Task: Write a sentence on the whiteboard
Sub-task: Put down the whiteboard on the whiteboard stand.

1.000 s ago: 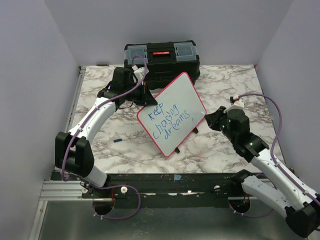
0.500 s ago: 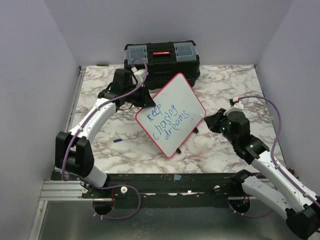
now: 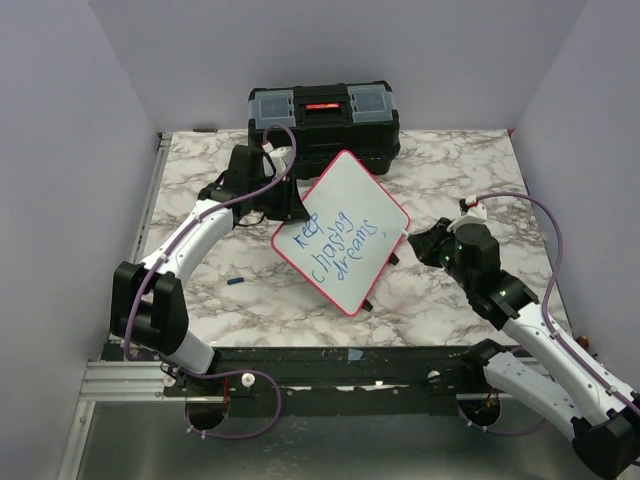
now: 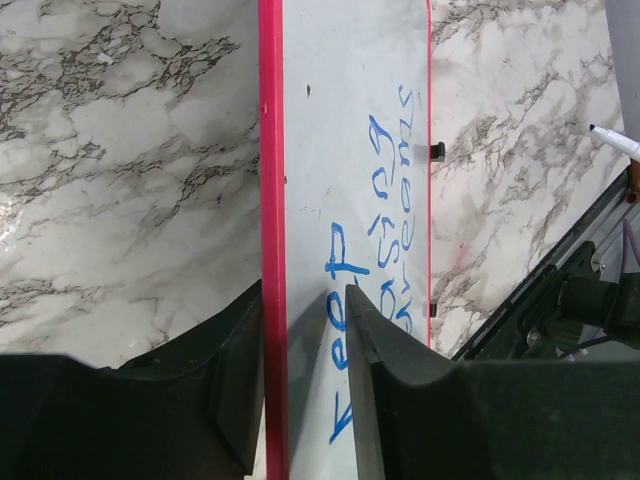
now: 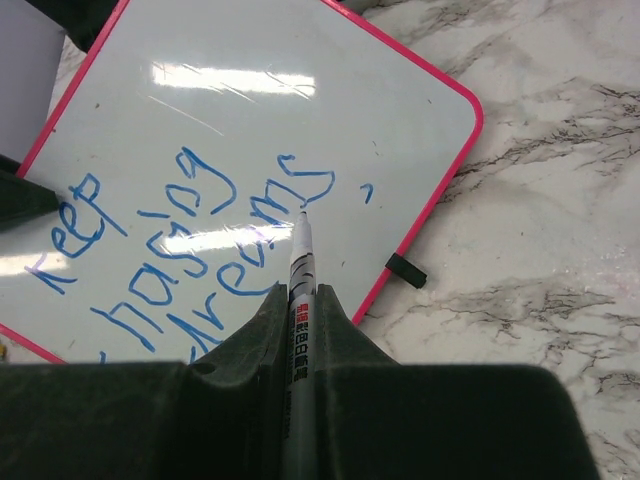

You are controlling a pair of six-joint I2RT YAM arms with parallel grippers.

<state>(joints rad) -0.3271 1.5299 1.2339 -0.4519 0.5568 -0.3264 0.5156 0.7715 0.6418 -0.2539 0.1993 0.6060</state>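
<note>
Jaws of the left gripper (image 4: 305, 300) are opening around the whiteboard's (image 3: 345, 225) red left edge, one finger at each face. The board stands tilted over the table (image 3: 200, 300), just near of the toolbox (image 3: 323, 118). The sentence (image 3: 335, 245) "keep chasing dreams" slants across it in blue. At its right corner, the right gripper (image 5: 298, 300) pinches a marker (image 5: 300, 255), tip off the board.

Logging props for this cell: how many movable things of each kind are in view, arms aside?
whiteboard: 1
marker: 1
black toolbox: 1
small blue piece, maybe a cap: 1
Total: 4
</note>
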